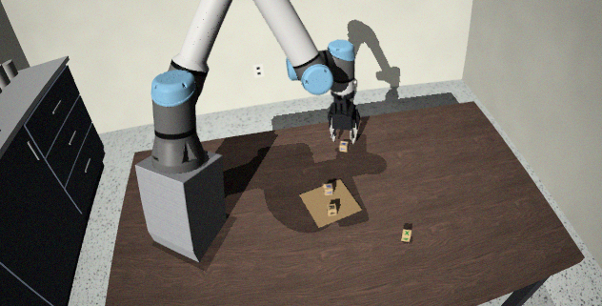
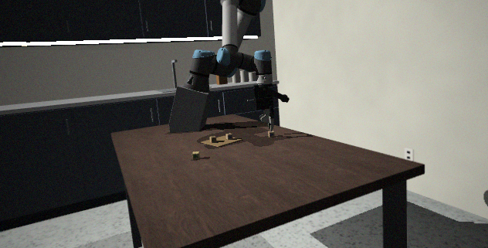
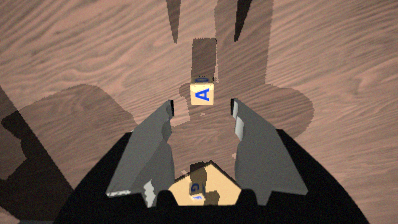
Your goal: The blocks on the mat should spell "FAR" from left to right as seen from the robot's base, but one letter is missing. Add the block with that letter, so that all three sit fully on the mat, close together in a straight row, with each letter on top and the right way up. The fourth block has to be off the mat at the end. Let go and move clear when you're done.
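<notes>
The block with a blue A on top (image 1: 344, 147) (image 2: 271, 134) (image 3: 202, 94) lies on the table behind the mat in the top view. In the wrist view its A is turned sideways. My gripper (image 1: 343, 141) (image 3: 201, 100) is partly open and empty, low over the table beside that block, which lies just ahead of the fingertips in the wrist view. The tan mat (image 1: 311, 202) (image 2: 220, 144) (image 3: 220, 185) bears one block with blue marks (image 1: 328, 189) (image 2: 228, 137) (image 3: 197, 191) and one with dark marks (image 1: 331, 210) (image 2: 212, 139), standing apart. Their top letters are unreadable.
A block with a green X on top (image 1: 406, 235) (image 2: 195, 155) lies on the table off the mat, to the right in the top view. The robot's grey pedestal (image 1: 205, 205) (image 2: 188, 110) stands left of the mat. The wall is behind the table.
</notes>
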Robot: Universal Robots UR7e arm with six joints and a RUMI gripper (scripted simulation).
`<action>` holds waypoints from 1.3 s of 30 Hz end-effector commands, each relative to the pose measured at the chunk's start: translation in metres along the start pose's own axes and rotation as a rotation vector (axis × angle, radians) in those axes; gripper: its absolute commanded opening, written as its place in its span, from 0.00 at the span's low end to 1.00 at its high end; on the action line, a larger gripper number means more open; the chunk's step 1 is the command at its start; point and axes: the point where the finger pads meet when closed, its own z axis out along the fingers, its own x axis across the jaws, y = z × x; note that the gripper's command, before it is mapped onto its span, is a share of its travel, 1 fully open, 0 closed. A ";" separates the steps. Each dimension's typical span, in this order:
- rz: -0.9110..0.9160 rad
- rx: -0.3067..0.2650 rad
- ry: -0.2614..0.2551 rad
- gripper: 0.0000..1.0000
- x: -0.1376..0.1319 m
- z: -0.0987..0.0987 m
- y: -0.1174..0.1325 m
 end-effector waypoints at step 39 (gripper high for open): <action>0.000 0.001 0.001 0.37 0.001 0.012 -0.001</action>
